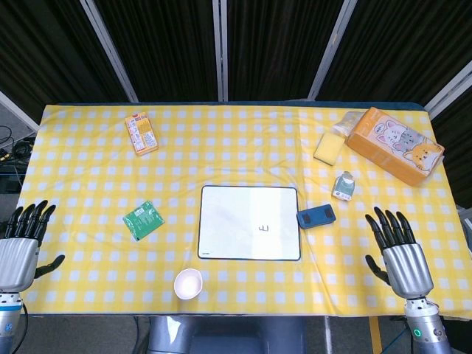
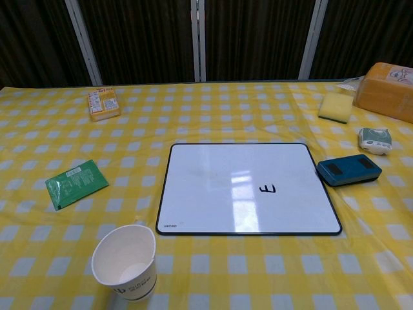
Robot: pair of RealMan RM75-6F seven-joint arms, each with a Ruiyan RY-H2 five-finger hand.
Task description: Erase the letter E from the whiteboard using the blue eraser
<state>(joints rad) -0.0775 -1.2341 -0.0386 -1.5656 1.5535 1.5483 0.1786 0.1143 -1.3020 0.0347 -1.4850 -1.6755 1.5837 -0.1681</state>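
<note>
Both hands idle, fingers spread, holding nothing: left hand (image 1: pixel 22 247), right hand (image 1: pixel 397 251). Flat blue rectangular eraser (image 1: pixel 317 216) sits just right of the black-framed whiteboard (image 1: pixel 228 210) (right hand nearer). Grip its long sides, then wipe flat over the small black letter E (image 1: pixel 264 228).

Yellow-checked table (image 1: pixel 96 177) bearing whiteboard (image 1: pixel 243 214), blue eraser (image 1: pixel 317 217), paper cup (image 1: pixel 188 283).
</note>
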